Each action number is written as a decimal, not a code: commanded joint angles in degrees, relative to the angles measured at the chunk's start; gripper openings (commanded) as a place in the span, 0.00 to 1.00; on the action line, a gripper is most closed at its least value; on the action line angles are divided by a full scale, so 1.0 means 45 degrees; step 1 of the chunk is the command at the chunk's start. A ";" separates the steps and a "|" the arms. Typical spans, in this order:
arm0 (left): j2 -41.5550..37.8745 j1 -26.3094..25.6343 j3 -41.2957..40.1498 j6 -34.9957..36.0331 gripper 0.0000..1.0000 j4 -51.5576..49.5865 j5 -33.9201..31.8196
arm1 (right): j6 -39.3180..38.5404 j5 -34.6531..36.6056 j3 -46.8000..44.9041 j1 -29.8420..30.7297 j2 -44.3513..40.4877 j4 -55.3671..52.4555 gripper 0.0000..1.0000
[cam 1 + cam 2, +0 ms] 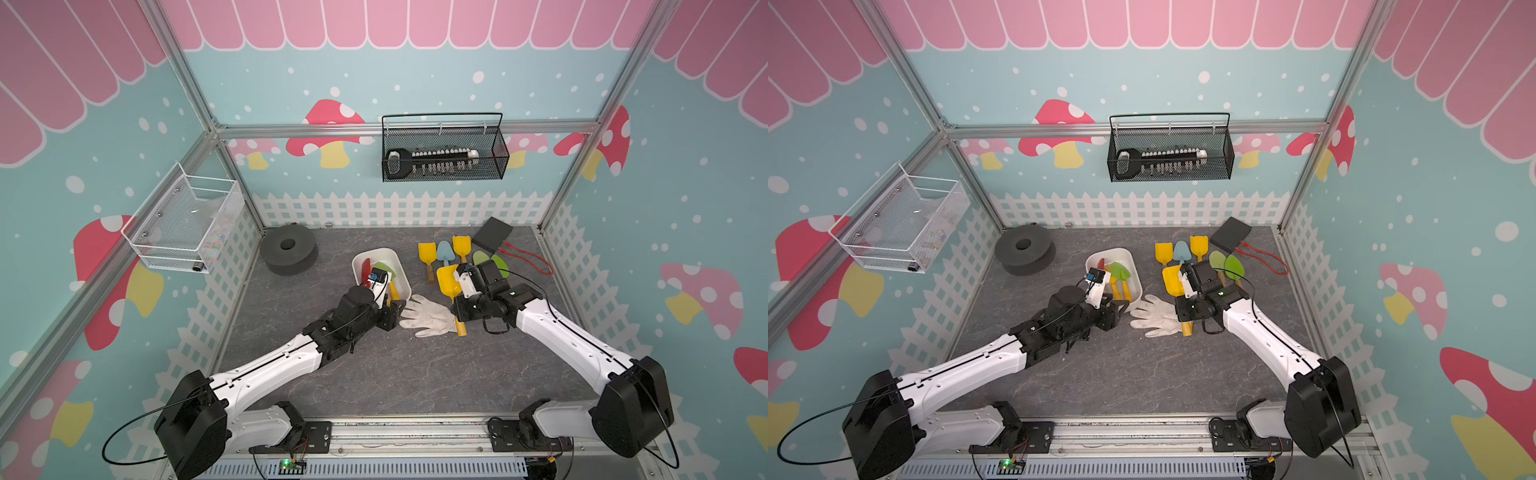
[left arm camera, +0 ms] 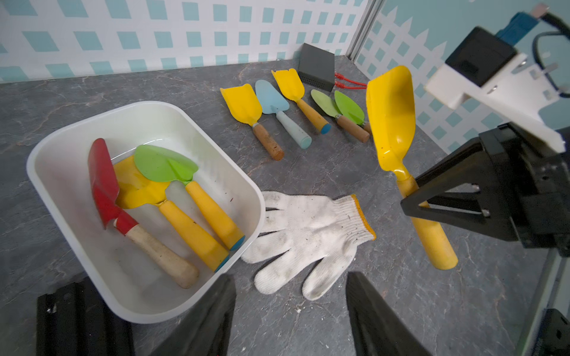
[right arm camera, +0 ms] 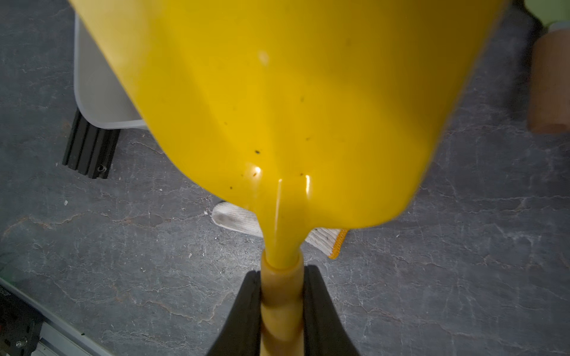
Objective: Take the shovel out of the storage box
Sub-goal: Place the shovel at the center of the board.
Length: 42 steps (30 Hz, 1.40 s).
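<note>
Nine toy shovels in all. Three lie side by side in the storage box [image 2: 148, 123], a smooth white plastic tub with rounded corners and low walls that stands about mid-table: a red shovel [image 2: 103, 182] with a pale wooden handle, a yellow shovel [image 2: 135, 191] and a green shovel [image 2: 163, 163], both with yellow handles. Five more lie in a row on the grey stone-patterned table [image 1: 415, 374] toward its far right corner: a yellow one [image 2: 242, 104] with a wooden handle, a pale blue trowel [image 2: 271, 97], a second yellow one [image 2: 290, 84], and two green leaf-shaped trowels [image 2: 324, 101] [image 2: 350, 108] overlapping. The ninth, a glossy yellow scoop [image 2: 390, 111], is outside the box, raised above the table with its blade up; the right gripper [image 3: 282, 274] is clamped on its yellow handle. The left gripper [image 2: 290, 277] hangs with its jaws apart and nothing between them, near the box's near edge. One white knitted glove [image 2: 308, 222] with an orange cuff edge lies flat, fingertips against the box. One black box [image 2: 317, 66] with a red cord [image 2: 348, 84] sits in the far right corner, one grey foam ring [image 1: 289, 249] near the far left corner.
</note>
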 commanded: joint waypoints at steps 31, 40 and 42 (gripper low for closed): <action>-0.0181 0.0249 0.0385 0.0472 0.61 -0.1463 -0.0116 | -0.0590 -0.1476 -0.1553 -0.2866 0.2144 0.0960 0.12; -0.0228 0.0280 0.0356 0.0467 0.61 -0.1472 -0.0060 | -0.0717 -0.0928 -0.1328 -0.3073 0.2960 0.1045 0.11; -0.0228 0.0280 0.0356 0.0467 0.61 -0.1492 -0.0030 | -0.0717 -0.0789 -0.1235 -0.3106 0.3266 0.1097 0.12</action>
